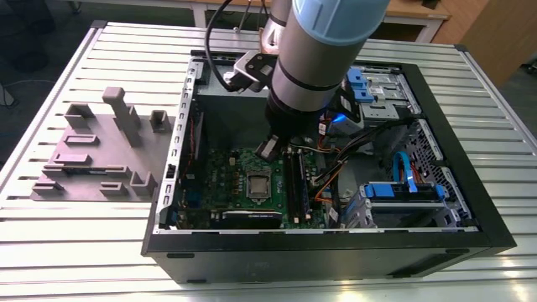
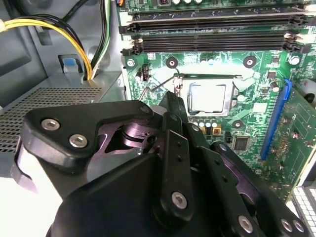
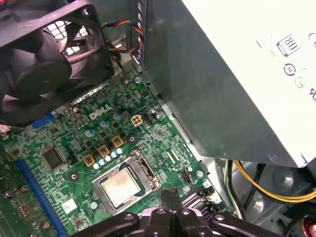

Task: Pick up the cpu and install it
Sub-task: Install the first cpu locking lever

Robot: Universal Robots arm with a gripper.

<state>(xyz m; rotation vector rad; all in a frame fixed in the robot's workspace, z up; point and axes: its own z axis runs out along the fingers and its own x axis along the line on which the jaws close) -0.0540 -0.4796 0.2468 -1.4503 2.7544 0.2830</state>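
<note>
The cpu [image 3: 121,186] lies flat in the socket of the green motherboard [image 3: 59,143], silvery top up, with the metal frame around it. It also shows as a pale square, the cpu [image 2: 207,96], and small in the exterior view as the cpu [image 1: 258,184]. My gripper [image 3: 170,193] hangs just beside the socket, fingers pressed together with nothing between them. In the second wrist view the gripper [image 2: 174,98] tip sits close to the thin wire lever [image 2: 157,87] at the socket's edge. From the exterior view the gripper [image 1: 270,150] is low inside the case, just above the board.
The open black computer case [image 1: 470,207] lies on a slatted metal table [image 1: 75,245]. A grey power supply box [image 3: 232,74], a black fan [image 3: 44,59], memory slots [image 2: 212,42] and yellow cables [image 2: 54,24] crowd the socket. A grey fixture block [image 1: 100,151] stands at the exterior view's left.
</note>
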